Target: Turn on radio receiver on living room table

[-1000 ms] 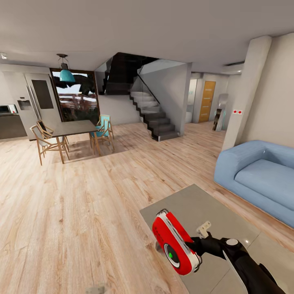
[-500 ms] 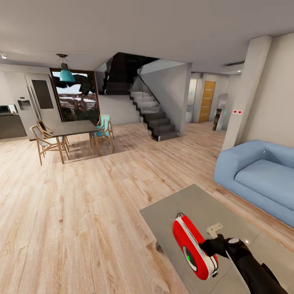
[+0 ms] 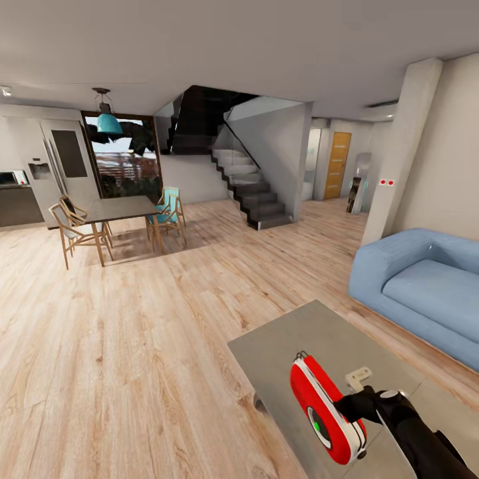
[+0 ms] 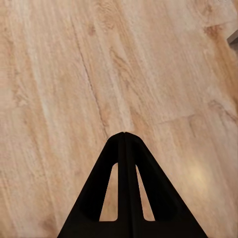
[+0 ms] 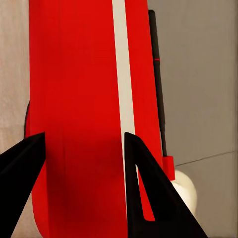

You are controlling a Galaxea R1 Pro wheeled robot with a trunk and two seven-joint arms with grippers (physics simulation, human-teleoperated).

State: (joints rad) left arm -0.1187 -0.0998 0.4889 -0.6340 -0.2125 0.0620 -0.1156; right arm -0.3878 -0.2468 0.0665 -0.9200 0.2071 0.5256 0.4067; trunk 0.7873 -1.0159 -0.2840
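The red radio receiver (image 3: 326, 407) with white trim hangs tilted on edge just above the grey coffee table (image 3: 293, 339). A green spot shows on the round dial on its face. My right gripper (image 3: 350, 406) is shut on its side. In the right wrist view the red body (image 5: 84, 89) sits between the two black fingers (image 5: 20, 168), with the grey tabletop (image 5: 198, 74) behind. My left gripper (image 4: 124, 135) is shut on nothing, tips together over the wood floor (image 4: 74, 74).
A light blue sofa (image 3: 426, 286) stands right of the table, with a white column (image 3: 402, 146) behind it. Far left is a dark dining table (image 3: 120, 209) with wooden chairs. A staircase (image 3: 253, 193) rises at the back. Wood floor (image 3: 133, 332) lies between.
My right gripper has carried the radio to the right and lower, in over the coffee table. The room view has not shifted.
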